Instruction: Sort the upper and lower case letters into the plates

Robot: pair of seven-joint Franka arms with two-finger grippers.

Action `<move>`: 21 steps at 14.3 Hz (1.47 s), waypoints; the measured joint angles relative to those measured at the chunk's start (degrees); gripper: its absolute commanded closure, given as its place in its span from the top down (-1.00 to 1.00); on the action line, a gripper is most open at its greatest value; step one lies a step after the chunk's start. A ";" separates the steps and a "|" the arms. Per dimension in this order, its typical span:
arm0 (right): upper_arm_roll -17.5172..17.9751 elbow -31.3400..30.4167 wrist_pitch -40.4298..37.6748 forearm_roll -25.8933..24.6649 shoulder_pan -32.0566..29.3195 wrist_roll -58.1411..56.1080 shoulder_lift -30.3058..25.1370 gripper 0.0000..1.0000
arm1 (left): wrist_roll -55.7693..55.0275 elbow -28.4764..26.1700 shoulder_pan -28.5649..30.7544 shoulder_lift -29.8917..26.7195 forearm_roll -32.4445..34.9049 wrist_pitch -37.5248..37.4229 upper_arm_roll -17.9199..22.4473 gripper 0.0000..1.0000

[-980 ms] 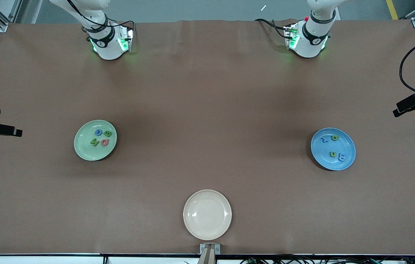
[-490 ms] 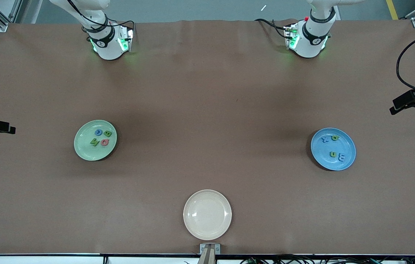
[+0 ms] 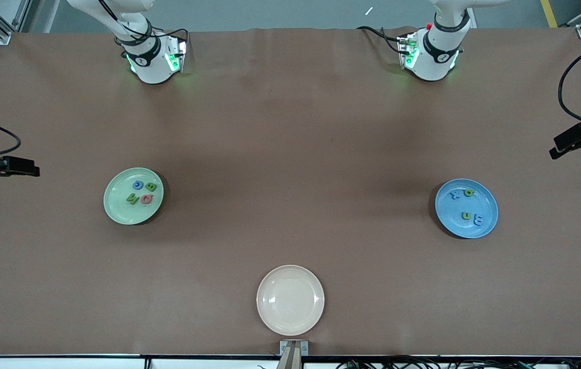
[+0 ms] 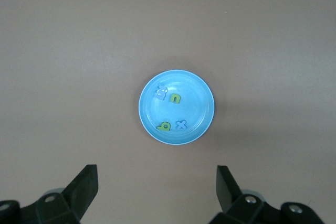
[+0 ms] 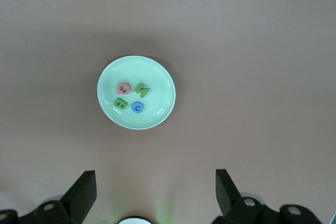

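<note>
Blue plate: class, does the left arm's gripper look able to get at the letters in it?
Probably yes: the left gripper hangs open above the blue plate, with nothing between them.

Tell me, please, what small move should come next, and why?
Probably none but parking: four letters lie in the green plate, four in the blue plate, the cream plate is bare, and the left gripper and right gripper are open, empty.

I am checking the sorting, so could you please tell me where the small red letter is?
The small red toy letter lies in the round pale green plate toward the right arm's end of the table, beside two green letters and a blue one.
</note>
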 measured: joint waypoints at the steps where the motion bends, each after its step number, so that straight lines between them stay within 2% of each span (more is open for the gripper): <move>1: -0.09 -0.25 -0.27 0.17 -0.01 0.00 -0.72 1.00 | 0.00 0.09 0.00 0.00 0.00 0.00 0.00 0.99; 8: -0.96 -7.16 0.42 0.40 0.77 -0.03 -7.74 1.00 | -0.01 3.04 -0.33 0.00 0.00 -0.43 -1.45 0.99; 14: -1.57 -11.73 0.53 0.40 0.77 -0.46 -14.36 1.00 | -0.02 8.47 -0.38 0.00 0.00 -8.03 -1.64 0.99; 19: -1.63 -17.70 0.59 0.39 0.77 -1.28 -22.31 1.00 | 0.03 10.10 -0.42 0.13 1.48 -9.61 -1.64 0.99; 21: -1.57 -19.29 1.08 0.38 0.77 -1.35 -23.72 1.00 | 0.09 10.13 -0.51 0.26 1.86 -9.64 -1.89 0.99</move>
